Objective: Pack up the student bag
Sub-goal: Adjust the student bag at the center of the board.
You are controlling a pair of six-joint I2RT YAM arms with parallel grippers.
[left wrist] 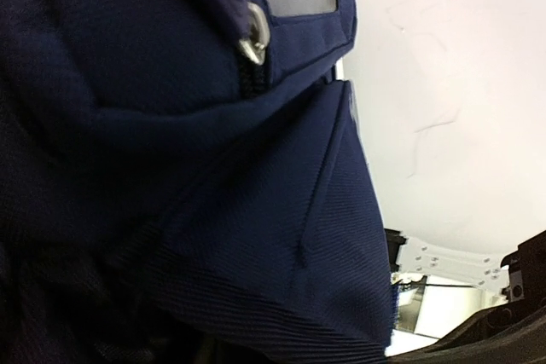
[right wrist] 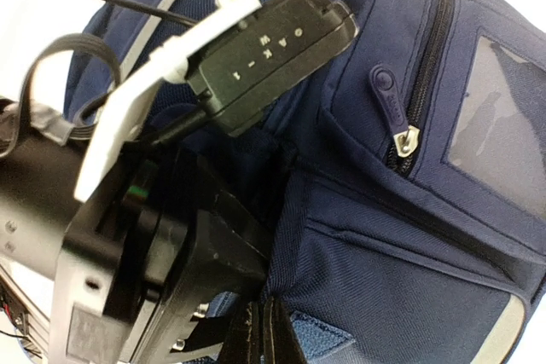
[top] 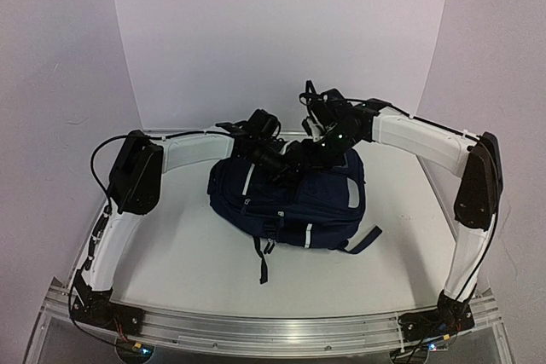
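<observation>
Navy student bag point(left wrist: 171, 142), metal zipper pull point(left wrist: 253, 37)

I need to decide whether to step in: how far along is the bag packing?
Done: nothing loose shows beside the student bag, and its front pocket zip looks shut. In hand: the left gripper and the shut right gripper sit at the bag's far end. Left: the arms hide the main opening, so closure is unconfirmed.
</observation>
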